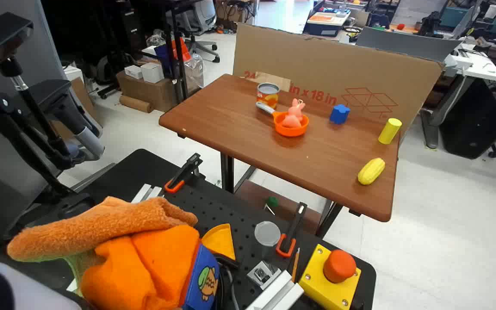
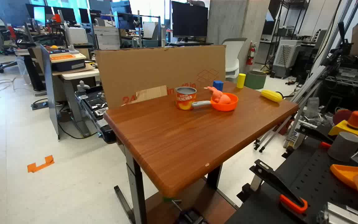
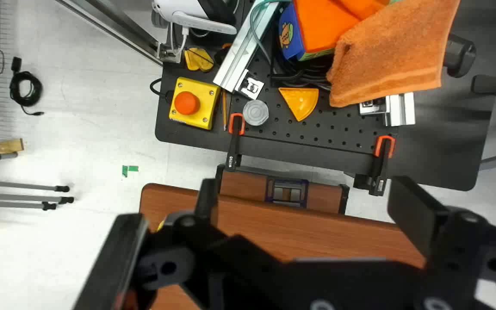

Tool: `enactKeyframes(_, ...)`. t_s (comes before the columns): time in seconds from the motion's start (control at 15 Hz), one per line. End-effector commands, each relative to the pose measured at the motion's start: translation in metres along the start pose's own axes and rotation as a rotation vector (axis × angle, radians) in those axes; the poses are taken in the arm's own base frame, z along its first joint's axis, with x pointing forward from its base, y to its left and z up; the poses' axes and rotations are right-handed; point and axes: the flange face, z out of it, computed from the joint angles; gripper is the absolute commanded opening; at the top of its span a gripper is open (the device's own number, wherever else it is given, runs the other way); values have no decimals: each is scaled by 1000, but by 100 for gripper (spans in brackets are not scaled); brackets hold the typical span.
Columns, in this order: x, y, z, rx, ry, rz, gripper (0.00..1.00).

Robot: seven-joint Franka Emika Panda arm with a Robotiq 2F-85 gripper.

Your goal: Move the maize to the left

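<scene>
Black and holding nothing, the gripper point(image 3: 304, 202) has its two fingers point(image 3: 411, 211) spread wide. In the wrist view it points downward across the edge of the brown wooden table point(image 1: 222, 116), on the side facing a black pegboard bench point(image 3: 437, 150); how the arm's joints are bent cannot be told.

Six things are on that table. One maize point(image 1: 371, 171) lies on its side near the corner closest to the emergency-stop button point(image 3: 186, 103), apart from the rest. One yellow cylinder point(image 1: 390, 131) stands upright near it, and one blue lobed block point(image 1: 339, 114) stands between the cylinder and one orange toy frying pan point(image 1: 291, 131). One pink toy rabbit point(image 1: 293, 113) rests in the pan, whose grey handle reaches toward one can of peaches point(image 2: 185, 99); whether they touch, I cannot tell.

On the bench are two clamps point(image 3: 385, 161) with orange ends, that single button, one orange terry towel point(image 3: 385, 56), one pencil point(image 3: 224, 110) and one yellow-orange wedge-shaped dish point(image 3: 299, 101).
</scene>
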Motion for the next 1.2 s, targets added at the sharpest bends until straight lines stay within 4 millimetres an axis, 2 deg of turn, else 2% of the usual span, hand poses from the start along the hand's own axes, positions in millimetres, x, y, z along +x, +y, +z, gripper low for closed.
enactKeyframes(0.0, 0, 0, -1, 0, -1, 0, 100)
enactKeyframes(0.33, 0, 0, -1, 0, -1, 0, 100)
enactKeyframes(0.53, 11, 17, 2, -20, 36, 6, 100)
enactKeyframes(0.8, 36, 61, 17, -48, 95, 27, 100)
enactKeyframes(1.13, 81, 131, 56, -13, 141, 87, 100)
